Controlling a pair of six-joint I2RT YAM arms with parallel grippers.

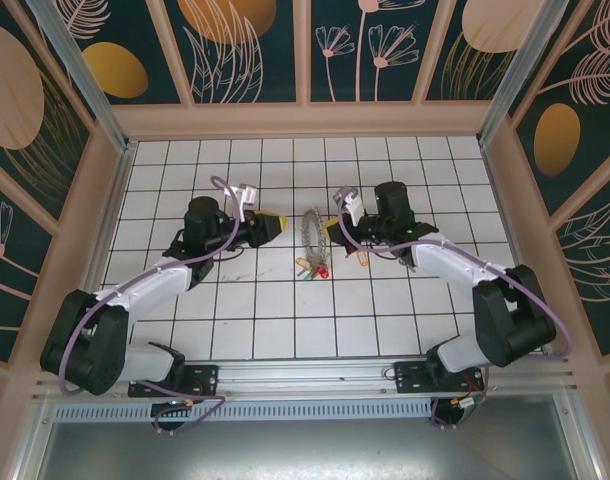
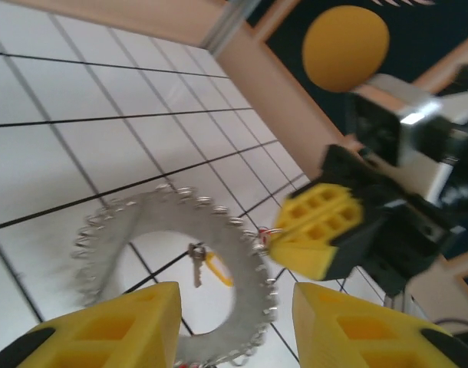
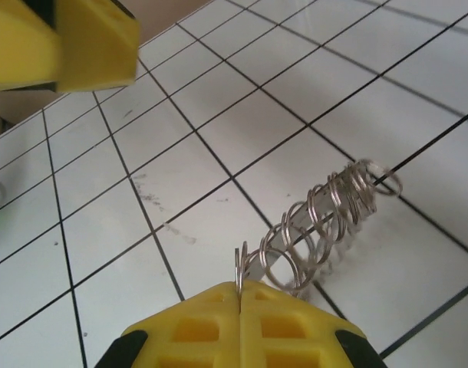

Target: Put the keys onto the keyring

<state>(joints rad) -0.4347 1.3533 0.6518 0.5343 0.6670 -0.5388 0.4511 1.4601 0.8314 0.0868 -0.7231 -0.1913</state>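
Keyring (image 3: pixel 326 222) on edge, rim in pinch of right end effector (image 3: pixel 240 297).

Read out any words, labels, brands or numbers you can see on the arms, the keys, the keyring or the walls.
None: no text can be read here.
The keyring, keys, left arm, right arm and table carry no visible lettering.
The wall panels bear leaf and circle patterns, no writing.

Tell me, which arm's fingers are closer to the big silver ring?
Right. The right fingers are shut on the keyring, at its rim; the left fingers stand open beside it, not touching.
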